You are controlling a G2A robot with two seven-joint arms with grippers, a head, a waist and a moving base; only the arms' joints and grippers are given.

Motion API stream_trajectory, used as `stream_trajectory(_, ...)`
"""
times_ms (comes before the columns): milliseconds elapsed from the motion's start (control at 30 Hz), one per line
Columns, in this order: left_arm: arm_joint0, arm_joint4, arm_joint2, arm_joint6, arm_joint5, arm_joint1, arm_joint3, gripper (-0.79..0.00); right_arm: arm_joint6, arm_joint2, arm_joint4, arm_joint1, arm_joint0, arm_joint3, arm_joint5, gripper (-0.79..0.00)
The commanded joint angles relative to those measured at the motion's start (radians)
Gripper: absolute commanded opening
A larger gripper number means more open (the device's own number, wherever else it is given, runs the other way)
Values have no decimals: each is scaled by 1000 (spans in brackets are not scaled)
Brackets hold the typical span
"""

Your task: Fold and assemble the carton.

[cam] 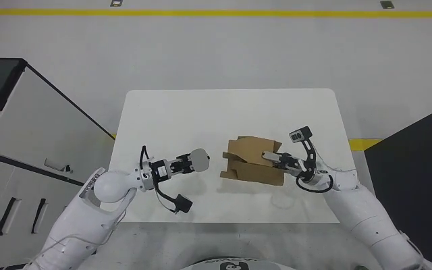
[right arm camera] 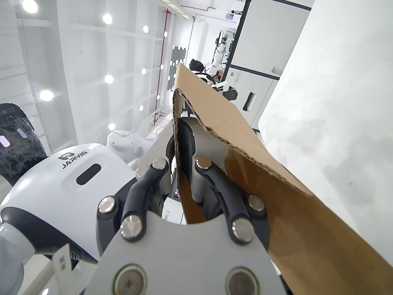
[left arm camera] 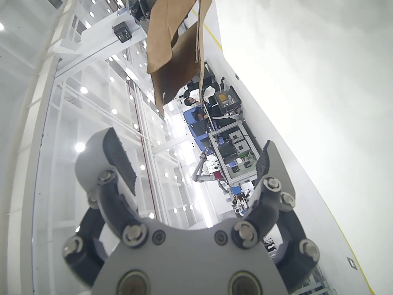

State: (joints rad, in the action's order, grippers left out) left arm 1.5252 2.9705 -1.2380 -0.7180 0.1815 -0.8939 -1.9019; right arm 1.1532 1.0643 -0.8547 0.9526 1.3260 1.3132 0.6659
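Right, from the top camera I see the carton [cam: 251, 162] above the white table [cam: 202, 108], just off the table's middle toward 3 o'clock. It is brown cardboard, partly opened, with flaps standing out at its 12 o'clock and 9 o'clock edges. It is held up off the tabletop by my right gripper.

My right gripper [cam: 271, 158] is at the carton's 3 o'clock side. On the right wrist camera its two fingers [right arm camera: 185, 142] are closed tight on a thin cardboard panel, one on each face, and the torn corrugated edge runs across just past them.

My left gripper [cam: 196, 160] is at the carton's 9 o'clock, near it but not touching. On the left wrist camera its jaws stand wide apart with nothing between the ribbed pads [left arm camera: 119, 158], and the carton's open end is ahead of them.

A grey cabinet [cam: 27, 135] stands off the table at 9 o'clock, and a yellow floor line [cam: 216, 12] crosses at 12 o'clock.
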Motion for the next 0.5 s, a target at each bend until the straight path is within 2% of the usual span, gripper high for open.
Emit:
stream_trajectory(0,3,0,7,9,-3,-1,-3,0,-21,-1,-11,3,7,18,-16,-785)
stream_trajectory(200,-9,20,17,73,-11,-7,-1,0,44,21,-105,6,29,25,-43,-785)
stream_trajectory(467,-22,31,27,78,-16,-10,-8,0,57,64,-145,9,40,36,-56,-785)
